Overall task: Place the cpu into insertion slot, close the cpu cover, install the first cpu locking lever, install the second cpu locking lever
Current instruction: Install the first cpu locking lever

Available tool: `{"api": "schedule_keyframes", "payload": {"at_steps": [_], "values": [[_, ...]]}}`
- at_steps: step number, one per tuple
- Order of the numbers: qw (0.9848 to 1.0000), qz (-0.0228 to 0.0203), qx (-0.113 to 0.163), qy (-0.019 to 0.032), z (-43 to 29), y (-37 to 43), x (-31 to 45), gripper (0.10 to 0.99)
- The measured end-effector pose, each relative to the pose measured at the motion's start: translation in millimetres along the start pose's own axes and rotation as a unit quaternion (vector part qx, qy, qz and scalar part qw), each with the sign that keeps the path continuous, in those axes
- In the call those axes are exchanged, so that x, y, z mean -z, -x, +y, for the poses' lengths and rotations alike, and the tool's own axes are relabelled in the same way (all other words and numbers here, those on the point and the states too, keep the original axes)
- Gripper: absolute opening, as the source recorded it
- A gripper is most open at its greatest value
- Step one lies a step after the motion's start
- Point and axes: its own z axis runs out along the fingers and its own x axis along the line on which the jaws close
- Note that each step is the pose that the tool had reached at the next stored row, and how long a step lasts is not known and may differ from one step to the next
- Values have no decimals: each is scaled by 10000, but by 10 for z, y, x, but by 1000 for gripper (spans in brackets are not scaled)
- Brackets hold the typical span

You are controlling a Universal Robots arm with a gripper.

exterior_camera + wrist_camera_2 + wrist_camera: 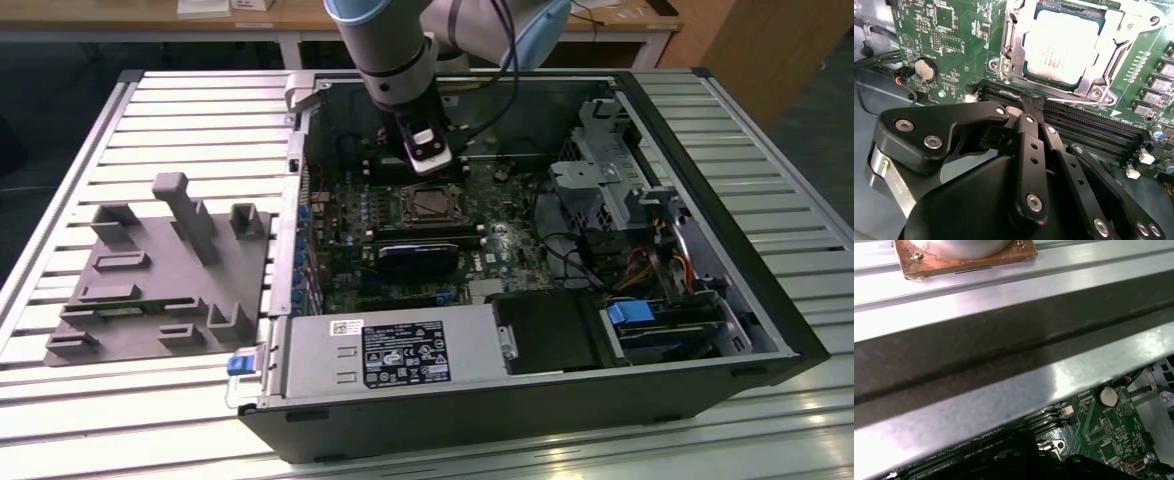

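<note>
The cpu (1063, 44), a silver-grey square chip, lies in the insertion slot (430, 203) on the green motherboard. The cpu cover (1116, 54), a silvery frame plate, lies flat around it with the chip showing through its window. A thin silver locking lever (1079, 105) runs along the socket's edge beside the memory slots. My gripper (1030, 102) has its black fingers together, the tips resting at that lever's end; they do not pinch it. In the exterior view the gripper (430, 158) hangs just behind the socket inside the case.
Black memory slots (1089, 132) lie right under the fingers. A coin battery (924, 69) sits nearby. The case wall (1004, 355) stands close. A drive cage (617, 185) and cables fill the exterior view's right, the power supply (387, 355) the front, a grey fixture block (160, 270) the left.
</note>
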Motion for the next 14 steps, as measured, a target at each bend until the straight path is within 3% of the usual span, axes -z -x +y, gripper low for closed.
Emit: {"api": "schedule_keyframes", "payload": {"at_steps": [7, 14], "values": [[10000, -34, -14, -78, -7, -7, -28, 102], [9999, -49, -34, -108, -11, -11, -50, 102]]}}
